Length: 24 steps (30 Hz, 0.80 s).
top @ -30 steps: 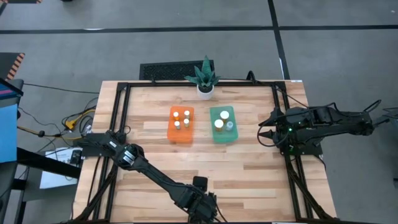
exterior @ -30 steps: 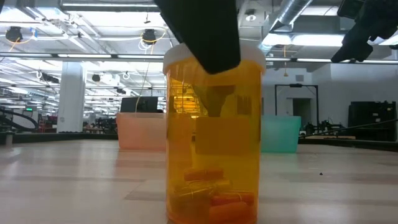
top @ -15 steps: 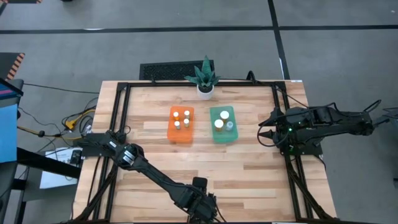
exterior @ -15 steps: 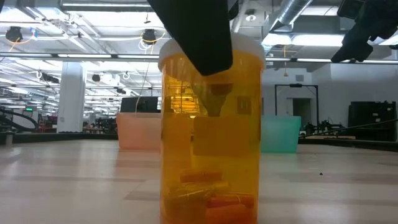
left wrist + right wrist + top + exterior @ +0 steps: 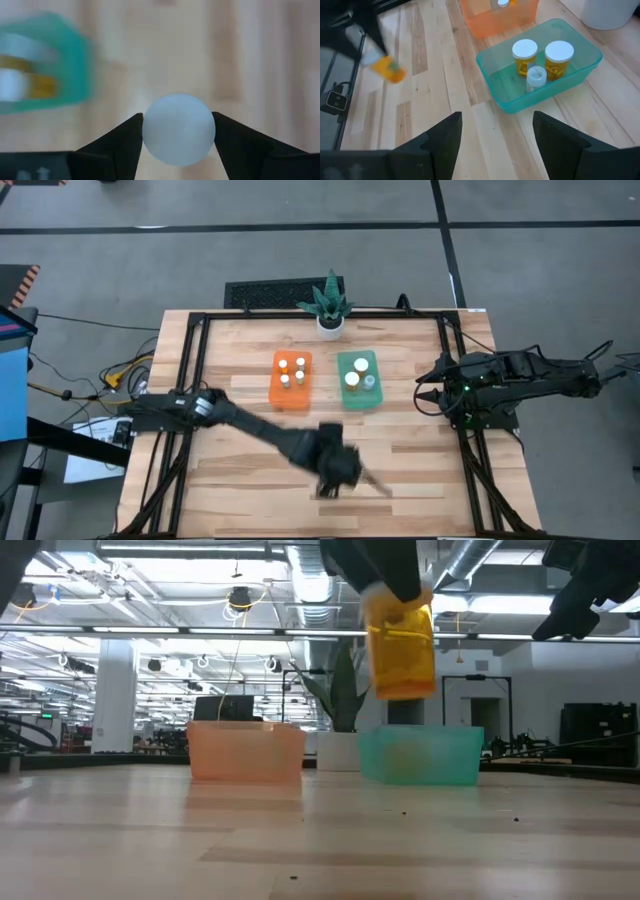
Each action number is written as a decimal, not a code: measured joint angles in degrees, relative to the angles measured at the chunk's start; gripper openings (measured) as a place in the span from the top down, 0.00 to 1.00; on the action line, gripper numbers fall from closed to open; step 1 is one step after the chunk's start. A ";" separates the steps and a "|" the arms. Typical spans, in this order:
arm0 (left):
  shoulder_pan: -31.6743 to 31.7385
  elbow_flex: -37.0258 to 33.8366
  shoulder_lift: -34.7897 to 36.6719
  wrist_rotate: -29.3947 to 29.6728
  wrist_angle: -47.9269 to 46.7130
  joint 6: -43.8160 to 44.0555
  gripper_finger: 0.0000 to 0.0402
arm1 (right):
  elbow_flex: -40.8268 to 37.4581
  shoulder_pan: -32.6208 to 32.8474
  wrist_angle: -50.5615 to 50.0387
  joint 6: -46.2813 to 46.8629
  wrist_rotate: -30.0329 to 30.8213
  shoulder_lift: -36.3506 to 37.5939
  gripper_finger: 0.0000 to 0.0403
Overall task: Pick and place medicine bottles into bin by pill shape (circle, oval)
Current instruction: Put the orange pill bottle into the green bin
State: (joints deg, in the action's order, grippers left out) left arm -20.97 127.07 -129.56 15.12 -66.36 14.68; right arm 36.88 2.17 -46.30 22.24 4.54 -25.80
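Observation:
My left gripper [image 5: 178, 118] is shut on an amber medicine bottle [image 5: 402, 652] with a white cap, high above the middle of the table, nearer than the bins. In the right wrist view the bottle [image 5: 389, 70] shows tilted and blurred. The orange bin [image 5: 291, 380] holds several white-capped bottles. The green bin [image 5: 358, 379] to its right holds three, one of them clear [image 5: 536, 78]. My right gripper [image 5: 497, 115] waits open at the table's right side, with nothing between its fingers. My left gripper pinches the bottle's round white cap [image 5: 178, 129] between its two fingers, one on each side. The fingers come from above, slanting down. The amber body [image 5: 403, 660] hangs below them, lifted clear of the table.
A white plant pot [image 5: 330, 323] with a green plant stands at the far edge behind the bins. A black frame [image 5: 190, 380] runs along the table's left, far and right sides. Bare wood lies near the front edge.
My left gripper has taken the amber bottle off the table near the front edge. It has carried it up and toward the far right, toward the green bin. The bottle now hangs clear, away from where it earlier stood upright on the wood.

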 joint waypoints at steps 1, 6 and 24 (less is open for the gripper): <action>1.56 0.02 0.69 1.44 0.27 -0.90 0.46 | 0.00 0.00 -0.02 -0.11 0.02 0.02 0.37; 9.71 0.04 3.09 3.73 5.48 -6.63 0.45 | 0.00 0.00 -0.01 -0.22 0.04 0.00 0.37; 21.14 -0.20 3.00 -2.93 13.65 -18.60 0.45 | 0.00 0.00 -0.02 -0.24 0.04 0.00 0.37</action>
State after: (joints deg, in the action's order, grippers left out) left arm 0.16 126.87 -126.56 12.19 -52.71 -3.93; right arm 36.88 2.17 -46.32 22.00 4.58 -25.80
